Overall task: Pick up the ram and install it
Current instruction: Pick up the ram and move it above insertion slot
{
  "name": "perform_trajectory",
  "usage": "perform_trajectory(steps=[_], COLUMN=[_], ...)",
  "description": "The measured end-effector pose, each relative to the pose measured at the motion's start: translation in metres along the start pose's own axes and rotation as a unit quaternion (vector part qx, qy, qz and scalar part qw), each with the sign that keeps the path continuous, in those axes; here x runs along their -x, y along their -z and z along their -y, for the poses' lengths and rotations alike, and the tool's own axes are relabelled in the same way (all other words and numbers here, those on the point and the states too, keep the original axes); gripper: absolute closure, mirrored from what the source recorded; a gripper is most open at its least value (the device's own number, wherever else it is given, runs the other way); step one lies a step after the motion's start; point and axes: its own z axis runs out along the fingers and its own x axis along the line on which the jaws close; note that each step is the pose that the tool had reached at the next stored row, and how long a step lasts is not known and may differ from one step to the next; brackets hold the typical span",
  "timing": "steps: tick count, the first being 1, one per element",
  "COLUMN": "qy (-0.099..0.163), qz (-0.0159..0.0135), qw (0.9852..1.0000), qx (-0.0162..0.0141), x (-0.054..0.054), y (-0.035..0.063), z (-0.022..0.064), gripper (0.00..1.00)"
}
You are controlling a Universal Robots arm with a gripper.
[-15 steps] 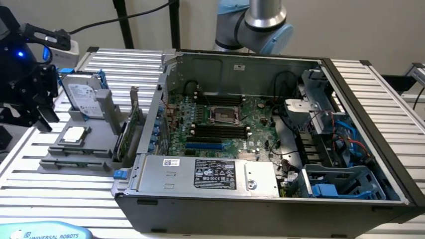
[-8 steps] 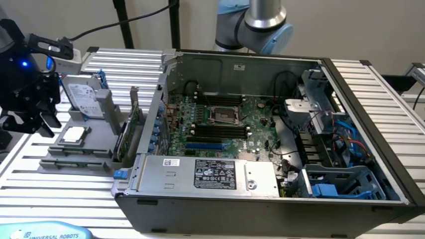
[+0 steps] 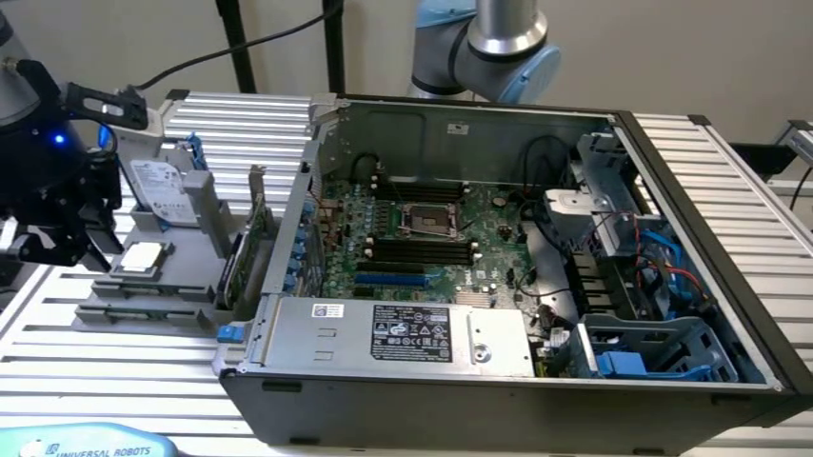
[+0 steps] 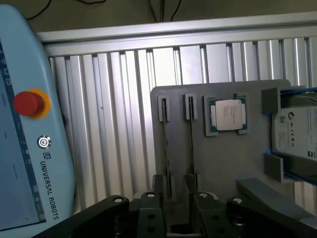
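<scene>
Two ram [image 4: 165, 148] sticks stand on edge in the grey holder [image 4: 233, 163], side by side, thin as lines to the wrist camera. The gripper [image 4: 176, 218] hangs right over one end of them, jaws part open, nothing held. Next to the sticks on that holder lies the processor [image 4: 228, 115], silver face up, and past it a hard drive [image 4: 297, 134] with blue trim along its side. On the other side of the sticks comes slatted table [image 4: 114, 124] and then the pendant [image 4: 29, 163], red button [image 4: 28, 103] showing. The holder sits on the exterior view's left with the black gripper above its edge on that same side, and a green card [image 3: 250, 238] stands upright between holder and case [image 3: 508, 409]. The case lies open on its side in the middle of the table. Inside, the motherboard [image 3: 496, 214] faces up, its black slots [image 3: 420, 249] lying in a row near the socket [image 3: 426, 217], well apart from the gripper. The power supply [image 3: 394, 333] fills the case's near corner on that view's left; the arm [image 3: 502, 43] rises behind the far wall.
</scene>
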Motion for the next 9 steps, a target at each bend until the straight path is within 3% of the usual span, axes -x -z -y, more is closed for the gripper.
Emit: perform_trajectory(steps=[9], qy=[0.009], qz=[-0.0003], qw=[1.0], qx=[0.0004], x=[0.0], y=[-0.0162], z=[0.0008], gripper=[0.69])
